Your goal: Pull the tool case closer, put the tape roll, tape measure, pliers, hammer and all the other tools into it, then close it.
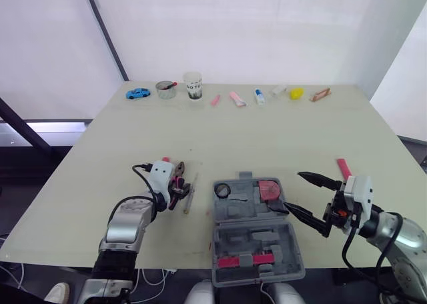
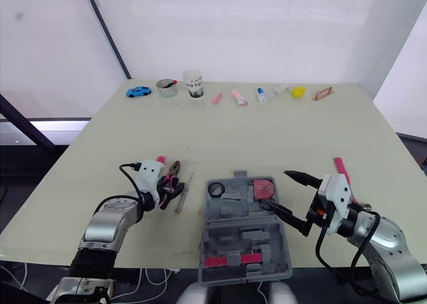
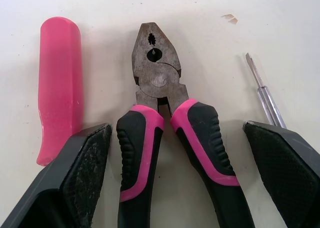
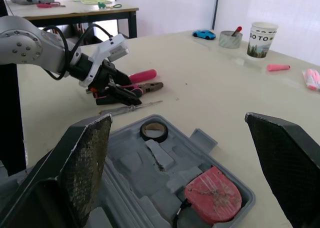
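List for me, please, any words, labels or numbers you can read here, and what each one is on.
"TO TO": on the paper cup; the lettering may continue round its side.
Print on the small tube near that cup: too small to read.
No readable text on the tool case.

Pale table (image 1: pixel 267 137) with tools close by and small things along its far edge

We see the pliers (image 3: pixel 155 83) lying between the left gripper's (image 3: pixel 177 129) spread fingers, with a pink handle (image 3: pixel 59 88) just outside one finger and a screwdriver (image 3: pixel 265 95) outside the other. The open tool case (image 1: pixel 257 234) lies at the right gripper's (image 1: pixel 291 190) fingertips. Well ahead of both grippers are a toy car (image 1: pixel 138 93), a paper cup (image 1: pixel 193 86) and a yellow object (image 1: pixel 295 93).
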`<state>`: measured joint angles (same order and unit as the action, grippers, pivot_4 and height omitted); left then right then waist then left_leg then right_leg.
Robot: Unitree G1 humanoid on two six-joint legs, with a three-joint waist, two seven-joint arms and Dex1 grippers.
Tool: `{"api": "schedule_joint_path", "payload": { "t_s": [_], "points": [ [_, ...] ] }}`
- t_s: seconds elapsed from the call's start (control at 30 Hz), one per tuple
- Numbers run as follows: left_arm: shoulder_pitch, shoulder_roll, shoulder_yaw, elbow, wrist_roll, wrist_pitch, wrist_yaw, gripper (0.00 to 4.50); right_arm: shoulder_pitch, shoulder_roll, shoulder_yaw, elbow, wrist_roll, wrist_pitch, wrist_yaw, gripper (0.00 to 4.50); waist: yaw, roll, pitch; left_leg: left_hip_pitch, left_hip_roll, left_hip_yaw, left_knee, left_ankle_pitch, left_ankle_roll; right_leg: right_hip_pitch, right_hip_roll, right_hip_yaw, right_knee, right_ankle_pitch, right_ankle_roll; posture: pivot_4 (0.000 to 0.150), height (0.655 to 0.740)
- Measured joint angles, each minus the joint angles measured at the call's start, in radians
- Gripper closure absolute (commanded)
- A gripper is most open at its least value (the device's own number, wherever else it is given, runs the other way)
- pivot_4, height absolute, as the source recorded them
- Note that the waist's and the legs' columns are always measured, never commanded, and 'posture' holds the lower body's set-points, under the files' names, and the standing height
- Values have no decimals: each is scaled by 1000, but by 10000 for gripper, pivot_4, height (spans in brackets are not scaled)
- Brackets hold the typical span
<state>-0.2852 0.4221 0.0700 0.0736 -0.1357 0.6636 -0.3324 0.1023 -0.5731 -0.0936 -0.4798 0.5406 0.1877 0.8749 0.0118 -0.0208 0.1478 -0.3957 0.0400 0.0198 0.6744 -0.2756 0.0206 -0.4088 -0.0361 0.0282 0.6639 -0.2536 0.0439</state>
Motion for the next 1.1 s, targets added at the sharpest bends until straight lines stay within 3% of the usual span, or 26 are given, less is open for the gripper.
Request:
{"api": "schedule_joint_path", "payload": {
  "t_s": [0.73,0.87,1.1],
  "points": [
    [3,-21,7,-3,-5,4,36,0,-1,-53,8,13,15,-32,142,116,0,0,0,0,0,0,1,0,0,0,0,0,1,0,0,1500,7400],
    [3,-25,10,-3,-3,0,63,15695,-1,-49,9,18,8,-39,141,0,-1,0,0,0,0,0,1,0,0,0,0,0,1,0,0,1500,7400],
    [2,-44,32,-2,-5,-3,99,15695,1,-47,9,18,3,-40,137,0,-1,0,0,0,0,0,1,0,0,0,0,0,1,0,0,1500,7400]
  ]
}}
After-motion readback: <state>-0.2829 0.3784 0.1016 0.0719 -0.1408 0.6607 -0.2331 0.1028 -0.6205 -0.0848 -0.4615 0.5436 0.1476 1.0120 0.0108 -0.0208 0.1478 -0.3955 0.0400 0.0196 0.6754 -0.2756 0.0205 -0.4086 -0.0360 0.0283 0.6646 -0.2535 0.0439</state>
